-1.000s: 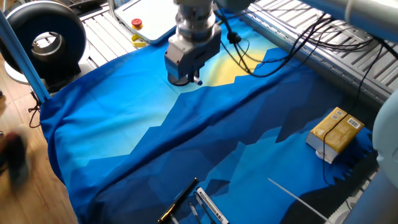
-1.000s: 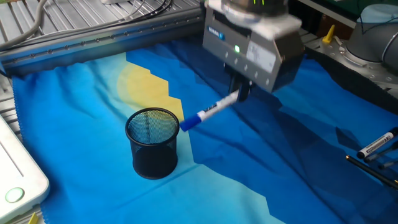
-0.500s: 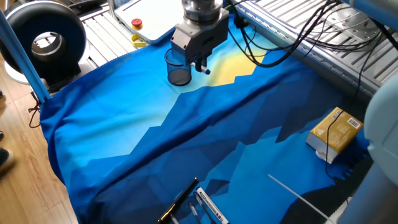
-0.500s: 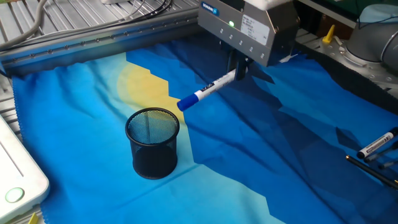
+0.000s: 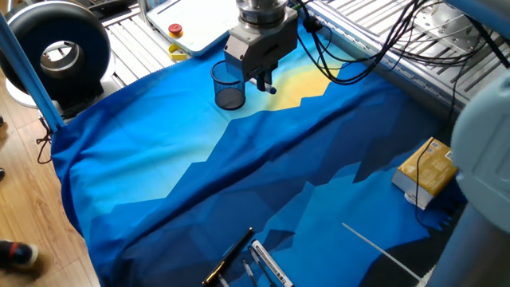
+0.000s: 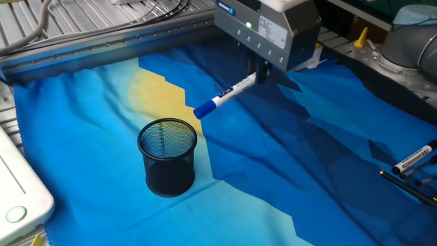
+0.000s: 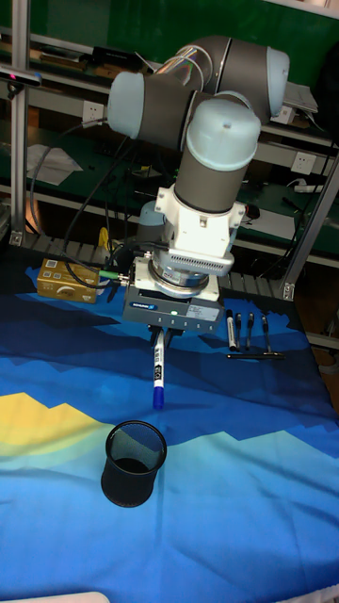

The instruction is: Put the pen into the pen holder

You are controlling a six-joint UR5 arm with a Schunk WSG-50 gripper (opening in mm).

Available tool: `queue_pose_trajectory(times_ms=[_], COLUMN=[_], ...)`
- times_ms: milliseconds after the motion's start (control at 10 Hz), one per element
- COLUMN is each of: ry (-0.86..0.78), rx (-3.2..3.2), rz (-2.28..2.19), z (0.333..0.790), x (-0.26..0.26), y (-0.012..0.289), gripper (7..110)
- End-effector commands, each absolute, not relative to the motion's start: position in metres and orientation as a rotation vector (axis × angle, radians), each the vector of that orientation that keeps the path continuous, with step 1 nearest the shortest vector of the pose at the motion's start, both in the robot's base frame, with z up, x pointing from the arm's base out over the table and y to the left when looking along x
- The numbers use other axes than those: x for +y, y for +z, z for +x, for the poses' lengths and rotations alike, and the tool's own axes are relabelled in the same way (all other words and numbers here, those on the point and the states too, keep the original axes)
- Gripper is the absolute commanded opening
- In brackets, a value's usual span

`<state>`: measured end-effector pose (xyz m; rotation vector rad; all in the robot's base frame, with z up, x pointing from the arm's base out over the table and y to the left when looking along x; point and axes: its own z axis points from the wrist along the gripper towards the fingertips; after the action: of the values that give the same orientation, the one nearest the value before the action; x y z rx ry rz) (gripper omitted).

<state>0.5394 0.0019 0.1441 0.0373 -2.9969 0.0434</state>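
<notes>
My gripper (image 6: 261, 70) (image 7: 159, 335) (image 5: 265, 79) is shut on the pen (image 6: 223, 98) (image 7: 158, 369), a white barrel with a blue cap. The pen hangs tilted, its blue end pointing down toward the pen holder (image 6: 167, 156) (image 7: 134, 463) (image 5: 228, 85). This dark mesh cup stands upright on the blue cloth and looks empty. The pen's tip is above and beside the cup's rim, not inside it. In the one fixed view only the pen's rear end and a bit of barrel show under the gripper.
Several other pens (image 6: 414, 160) (image 7: 247, 332) (image 5: 253, 261) lie on the cloth away from the cup. A yellow box (image 5: 431, 169) (image 7: 68, 279) sits near the cloth's edge. A white tray corner (image 6: 17, 196) lies left of the cup.
The gripper has risen and drawn back from the cup with the pen still held. The pen's tip now sits higher and farther from the rim.
</notes>
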Motion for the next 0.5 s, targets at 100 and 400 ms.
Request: queue_pose_trajectory(times_ms=[100, 400], ry=[0.067, 0.086], rx=[-2.935, -2.958], rz=[0.003, 0.022], z=[0.535, 0.547], x=[-0.004, -0.009], y=[0.136, 0.128], gripper=[7, 7])
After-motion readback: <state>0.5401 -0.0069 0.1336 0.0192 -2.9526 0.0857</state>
